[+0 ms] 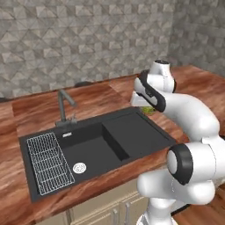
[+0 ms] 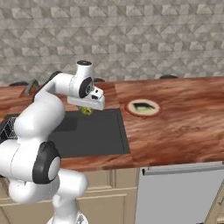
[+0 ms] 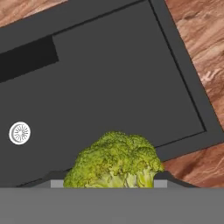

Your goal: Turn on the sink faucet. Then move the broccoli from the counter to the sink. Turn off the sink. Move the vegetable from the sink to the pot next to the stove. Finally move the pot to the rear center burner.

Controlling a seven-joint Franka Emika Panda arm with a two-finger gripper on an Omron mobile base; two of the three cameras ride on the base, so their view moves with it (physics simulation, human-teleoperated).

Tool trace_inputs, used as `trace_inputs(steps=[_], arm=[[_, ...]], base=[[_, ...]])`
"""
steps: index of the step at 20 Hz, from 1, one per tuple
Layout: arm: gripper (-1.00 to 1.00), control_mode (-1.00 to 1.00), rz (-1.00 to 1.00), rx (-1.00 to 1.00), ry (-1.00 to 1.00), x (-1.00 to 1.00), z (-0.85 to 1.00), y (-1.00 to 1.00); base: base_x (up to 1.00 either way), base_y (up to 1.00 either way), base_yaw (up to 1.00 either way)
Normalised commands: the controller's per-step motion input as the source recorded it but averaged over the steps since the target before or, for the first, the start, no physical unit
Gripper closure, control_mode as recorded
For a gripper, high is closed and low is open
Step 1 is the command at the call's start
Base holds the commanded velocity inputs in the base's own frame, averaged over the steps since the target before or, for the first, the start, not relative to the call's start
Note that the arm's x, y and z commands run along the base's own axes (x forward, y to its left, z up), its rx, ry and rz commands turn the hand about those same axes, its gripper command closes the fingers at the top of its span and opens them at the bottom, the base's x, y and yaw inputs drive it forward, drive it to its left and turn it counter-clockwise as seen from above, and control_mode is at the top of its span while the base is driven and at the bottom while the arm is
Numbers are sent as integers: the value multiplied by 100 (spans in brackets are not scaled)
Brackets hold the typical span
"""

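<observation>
The broccoli point(image 3: 114, 161) sits between the jaws of the gripper point(image 3: 109, 183), which are closed on its sides and carry it above the dark sink point(image 1: 145, 132) — over the raised drainer shelf and near its corner, not over the deep basin where the drain point(image 3: 19, 133) lies. From the right base view the green head point(image 2: 87, 110) shows just under the hand, close to the shelf's rear edge and the wooden counter point(image 2: 183, 118). The likely fault from here is an early release: the vegetable would land on the shelf or roll onto the counter — short of the pot next to the stove. A loose hold on the uneven florets could also let it slip during the traverse.
</observation>
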Motion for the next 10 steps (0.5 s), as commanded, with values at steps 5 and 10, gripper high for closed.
trace_inputs(steps=[5, 10], arm=[[100, 100, 0, 0, 0, 0, 0, 0], [100, 100, 0, 0, 0, 0, 0, 0]], base=[[-5, -11, -60], [0, -2, -61]])
